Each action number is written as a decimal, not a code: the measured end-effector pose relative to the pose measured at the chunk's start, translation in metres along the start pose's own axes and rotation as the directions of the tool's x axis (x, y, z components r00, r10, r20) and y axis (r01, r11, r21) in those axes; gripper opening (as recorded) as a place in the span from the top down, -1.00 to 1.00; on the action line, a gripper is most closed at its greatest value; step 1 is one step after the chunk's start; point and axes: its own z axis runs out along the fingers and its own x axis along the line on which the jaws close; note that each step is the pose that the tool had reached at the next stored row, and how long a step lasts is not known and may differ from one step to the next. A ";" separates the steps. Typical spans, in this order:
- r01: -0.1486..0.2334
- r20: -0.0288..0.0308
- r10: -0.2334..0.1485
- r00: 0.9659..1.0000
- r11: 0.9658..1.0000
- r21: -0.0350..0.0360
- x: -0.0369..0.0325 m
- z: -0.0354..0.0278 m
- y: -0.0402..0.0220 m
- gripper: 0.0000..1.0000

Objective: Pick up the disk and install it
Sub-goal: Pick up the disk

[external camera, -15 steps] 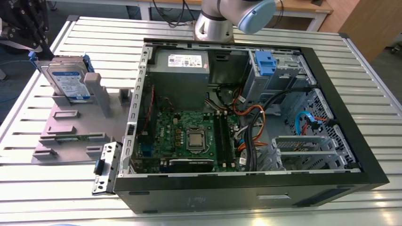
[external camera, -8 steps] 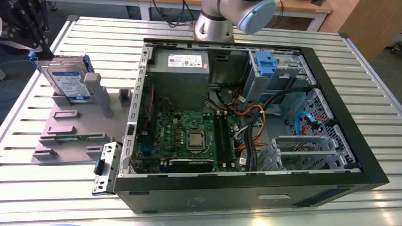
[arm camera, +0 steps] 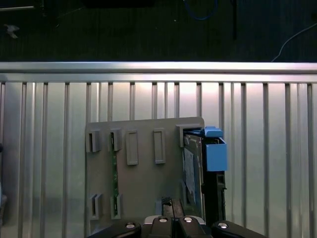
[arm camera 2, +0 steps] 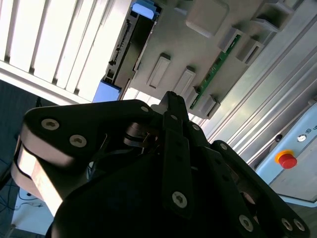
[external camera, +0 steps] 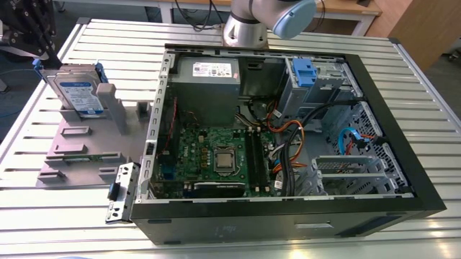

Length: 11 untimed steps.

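The disk (external camera: 78, 90) is a silver drive with a blue-and-white label and blue rails. It stands upright on its edge in a grey holder plate (external camera: 79, 148) on the exterior view's left, outside the computer case. Both wrist views show the disk edge-on (arm camera: 198, 171) (arm camera 2: 130, 42), with a blue rail end (arm camera: 215, 151) sticking out. My gripper (arm camera: 168, 203) (arm camera 2: 171, 99) hangs above the holder plate, beside the disk and apart from it. Its black fingers (arm camera 2: 173, 148) lie together, shut, with nothing between them.
An open black computer case (external camera: 288, 213) lies on the slatted metal table (external camera: 432, 108), with a motherboard (external camera: 216, 156), cables and a blue-latched drive bay (external camera: 306, 73) inside. A red stop button (arm camera 2: 286, 159) sits past the table edge. The arm (external camera: 252, 21) rises behind the case.
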 end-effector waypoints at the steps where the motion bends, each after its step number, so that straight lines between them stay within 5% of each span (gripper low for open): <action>1: 0.001 0.000 -0.001 1.000 1.000 0.000 0.0000 0.0000 0.0000 0.79; 11: 0.006 0.000 -0.006 1.000 1.000 0.000 0.0000 0.0000 0.0000 0.79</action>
